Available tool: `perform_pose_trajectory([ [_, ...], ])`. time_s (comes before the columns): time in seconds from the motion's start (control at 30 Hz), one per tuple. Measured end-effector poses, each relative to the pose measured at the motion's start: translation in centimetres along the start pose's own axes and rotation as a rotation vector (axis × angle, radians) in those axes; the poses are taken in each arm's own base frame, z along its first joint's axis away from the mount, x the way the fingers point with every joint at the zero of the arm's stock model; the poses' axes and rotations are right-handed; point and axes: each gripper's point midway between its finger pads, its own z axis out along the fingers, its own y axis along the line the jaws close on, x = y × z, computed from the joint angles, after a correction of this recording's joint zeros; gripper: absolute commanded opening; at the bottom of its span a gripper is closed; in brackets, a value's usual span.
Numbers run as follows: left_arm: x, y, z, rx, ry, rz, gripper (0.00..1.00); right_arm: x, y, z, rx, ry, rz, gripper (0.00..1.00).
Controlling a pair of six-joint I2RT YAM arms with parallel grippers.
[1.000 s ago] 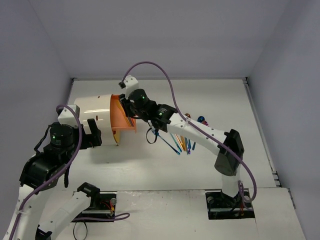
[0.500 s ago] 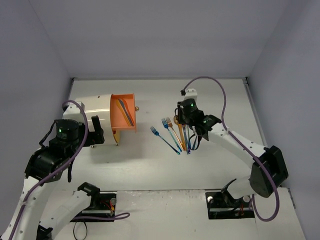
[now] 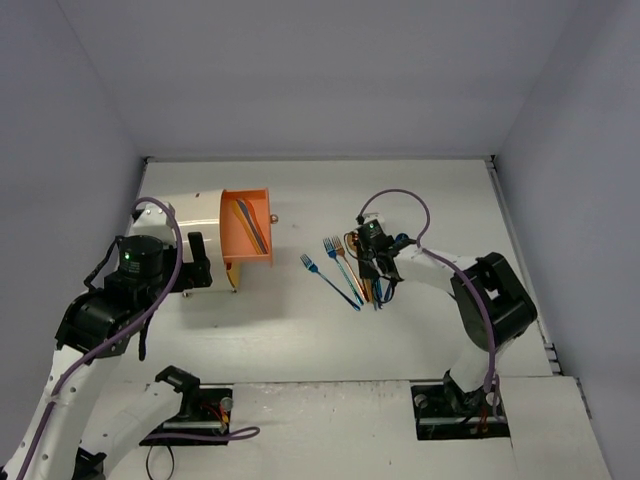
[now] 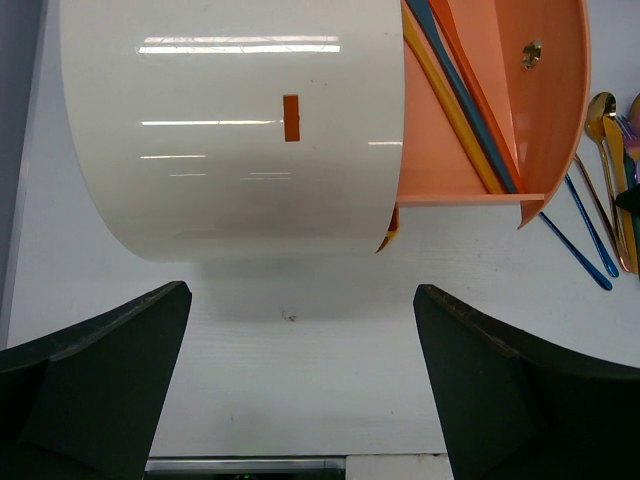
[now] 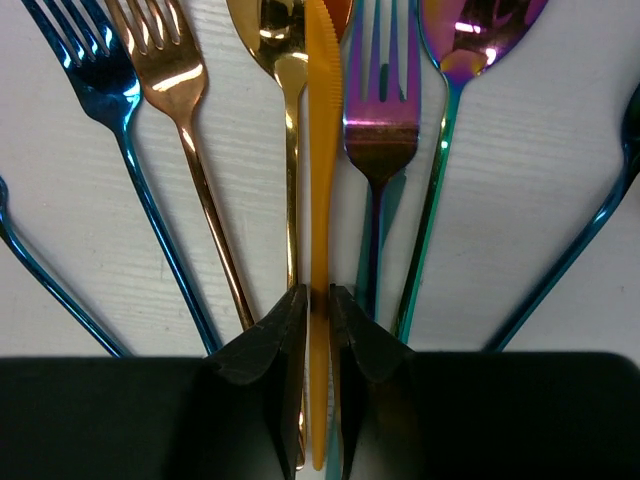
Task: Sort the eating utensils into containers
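Several utensils (image 3: 350,270) lie fanned on the white table right of centre. In the right wrist view they are a blue fork (image 5: 100,70), a gold fork (image 5: 175,70), a gold spoon (image 5: 272,30), an orange knife (image 5: 321,150), a purple fork (image 5: 380,120) and a purple spoon (image 5: 470,40). My right gripper (image 5: 318,300) is down on the pile (image 3: 372,262), part open around the orange knife's handle. The cream drum cabinet (image 3: 185,225) lies at the left with an orange drawer (image 3: 247,227) pulled out, holding a few utensils (image 4: 460,110). My left gripper (image 4: 300,320) is open and empty just in front of the cabinet.
A lone blue fork (image 3: 330,278) lies left of the pile. The cabinet (image 4: 230,120) fills the far side of the left wrist view. Grey walls close in the table on three sides.
My right arm has swung from the open drawer over to the utensil pile, come down on it and put its fingers around the orange knife. My left arm has shifted slightly.
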Motion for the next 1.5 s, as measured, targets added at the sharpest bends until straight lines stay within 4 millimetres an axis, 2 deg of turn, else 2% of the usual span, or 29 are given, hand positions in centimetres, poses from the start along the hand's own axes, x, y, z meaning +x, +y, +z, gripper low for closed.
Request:
perform_pose_trajectory([
  [0.4, 0.0, 0.0, -0.1, 0.001, -0.005, -0.001, 0.93, -0.6, 0.5, 1.2, -0.014, -0.014, -0.013, 0.12],
  [0.5, 0.0, 0.0, -0.1, 0.001, -0.005, -0.001, 0.93, -0.8, 0.5, 1.3, -0.01, -0.021, -0.015, 0.02],
  [0.57, 0.0, 0.0, -0.1, 0.001, -0.005, -0.001, 0.93, -0.8, 0.4, 1.4, -0.005, -0.025, -0.019, 0.0],
  [0.73, 0.0, 0.1, -0.1, 0.001, -0.005, 0.006, 0.93, -0.9, 0.3, 1.2, -0.003, -0.025, -0.027, 0.0],
  [0.83, -0.1, 0.1, -0.1, -0.001, -0.005, 0.009, 0.93, -1.2, 0.3, 0.3, -0.004, -0.025, -0.04, 0.0],
  [0.93, -0.1, 0.1, -0.1, -0.004, -0.004, 0.011, 0.93, -4.2, 1.0, -2.4, -0.035, -0.098, -0.048, 0.0],
  [1.0, 0.0, 0.2, 0.0, -0.007, -0.003, 0.011, 0.93, -8.0, 2.2, -5.4, -0.076, -0.2, -0.049, 0.0],
  [1.1, 0.0, 0.2, 0.1, -0.009, 0.001, 0.013, 0.93, -14.0, 4.7, -11.1, -0.163, -0.378, -0.065, 0.0],
  [1.2, 0.0, 0.1, 0.2, -0.011, 0.006, 0.015, 0.93, -18.9, 9.0, -17.2, -0.28, -0.54, -0.126, 0.0],
  [1.33, 0.0, 0.1, 0.4, -0.013, 0.01, 0.017, 0.93, -22.4, 16.0, -23.7, -0.447, -0.672, -0.227, 0.0],
  [1.43, 0.0, 0.1, 0.4, -0.012, 0.01, 0.017, 0.93, -24.7, 21.0, -26.5, -0.553, -0.744, -0.275, 0.0],
  [1.5, 0.0, 0.1, 0.3, -0.011, 0.007, 0.015, 0.93, -25.1, 23.6, -26.6, -0.598, -0.764, -0.297, 0.0],
])
